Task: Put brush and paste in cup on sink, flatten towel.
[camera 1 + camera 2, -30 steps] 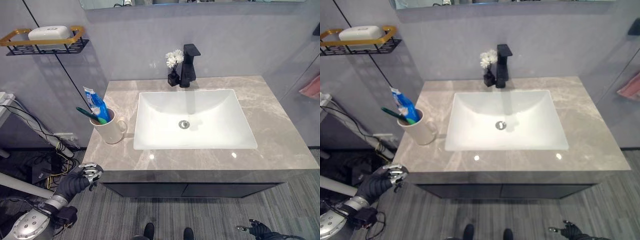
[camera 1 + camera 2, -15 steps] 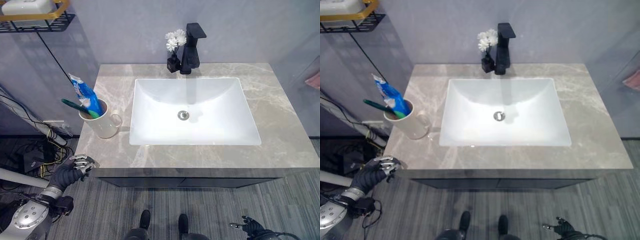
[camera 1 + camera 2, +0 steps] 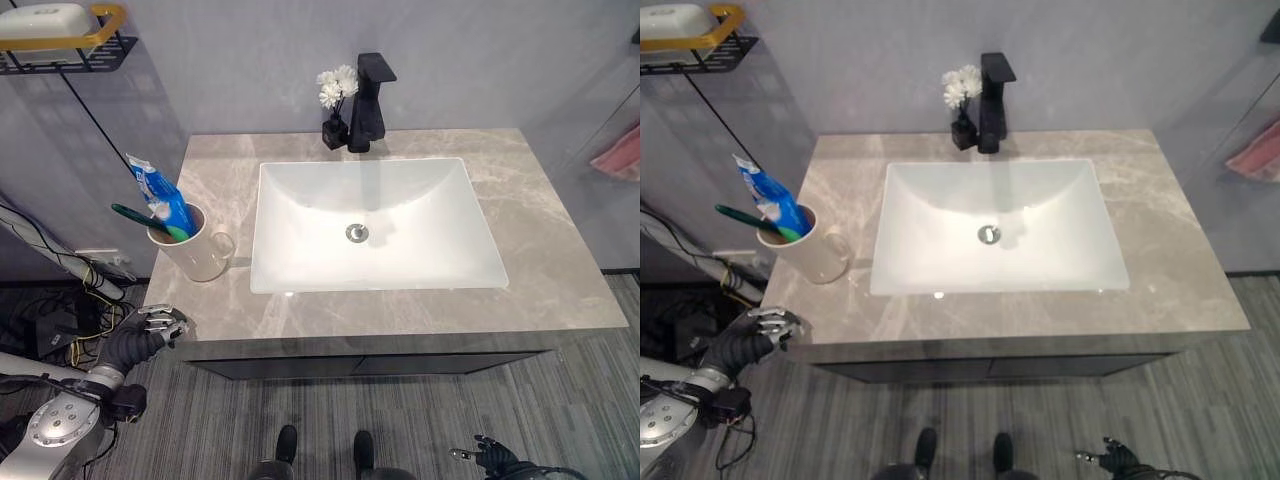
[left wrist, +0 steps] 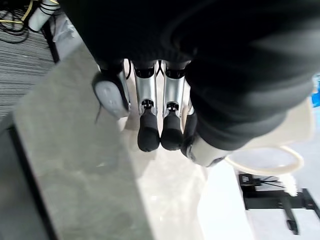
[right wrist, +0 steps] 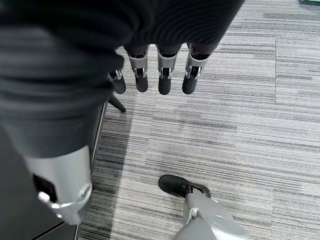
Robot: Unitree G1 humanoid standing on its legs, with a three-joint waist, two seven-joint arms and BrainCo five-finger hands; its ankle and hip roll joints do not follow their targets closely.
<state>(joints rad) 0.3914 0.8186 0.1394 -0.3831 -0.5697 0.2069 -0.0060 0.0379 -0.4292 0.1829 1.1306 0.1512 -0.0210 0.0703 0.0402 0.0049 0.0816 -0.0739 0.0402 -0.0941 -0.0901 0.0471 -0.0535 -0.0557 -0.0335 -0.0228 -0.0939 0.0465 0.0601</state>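
The toothbrush (image 3: 135, 213) and toothpaste tube (image 3: 162, 195) already stood in the cream mug (image 3: 190, 250) at about nine o'clock on the marble countertop (image 3: 560, 260), brush handle jutting toward the wall, tube leaning up beside it, so the cup half of the job looked settled. The left hand (image 3: 148, 330) hung just off the counter's front corner near seven o'clock, fingers curled nearly shut and holding nothing, dark tips pointing at the stone edge in its wrist view. The right hand (image 5: 157, 70) dangled low over the striped grey floor at five o'clock, fingers straight and slack, empty too. What remained, by my reading, was the towel: a strip of pink cloth (image 3: 622, 165) showed at three o'clock by the wall, and whether that was the towel I couldn't tell. To do it well, the right arm should rise wide of the counter edge and smooth with flat fingers, not pinch. The white basin (image 3: 375, 228) sat empty, drain bare; a soap dish rested in the wire shelf (image 3: 60, 50) at eleven o'clock.
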